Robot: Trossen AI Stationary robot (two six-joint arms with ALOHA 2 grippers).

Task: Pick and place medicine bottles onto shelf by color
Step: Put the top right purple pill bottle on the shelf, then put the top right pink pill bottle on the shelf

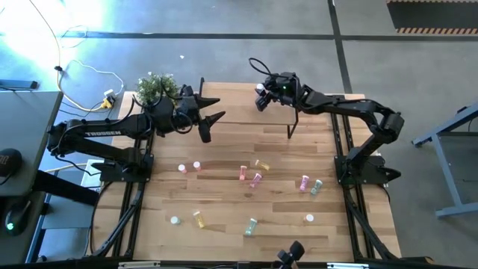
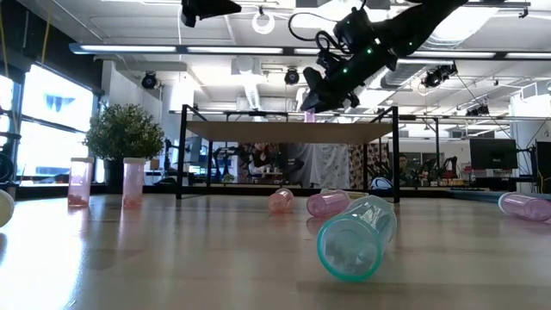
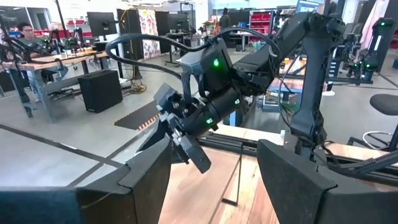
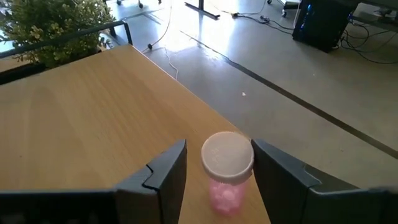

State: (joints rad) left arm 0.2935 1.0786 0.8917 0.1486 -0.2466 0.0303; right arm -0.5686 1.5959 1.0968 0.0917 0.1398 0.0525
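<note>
A pink bottle (image 4: 227,171) with a white cap stood upright on the shelf (image 4: 93,118), near its edge, and the right wrist view showed it between the two fingers of the right gripper (image 4: 217,168), which were spread apart with a little clearance on each side rather than pinching it; whether anything was inside the bottle could not be told. The remaining bottles lay scattered on the table (image 1: 224,149) in front of the shelf: a mint-green bottle (image 2: 355,237) lay on its side with its open mouth toward the low camera, and two pink bottles (image 2: 131,182) stood upright by a potted plant (image 2: 125,138). The right arm reached over the shelf's far edge, its gripper (image 1: 261,97) angled down at the top. The left gripper (image 1: 211,116) hung above the table at the shelf's left end, its fingers (image 3: 149,180) spread and holding nothing. Only the right wrist view showed the bottle on the shelf clearly; from overhead only its white cap showed beside the gripper.
</note>
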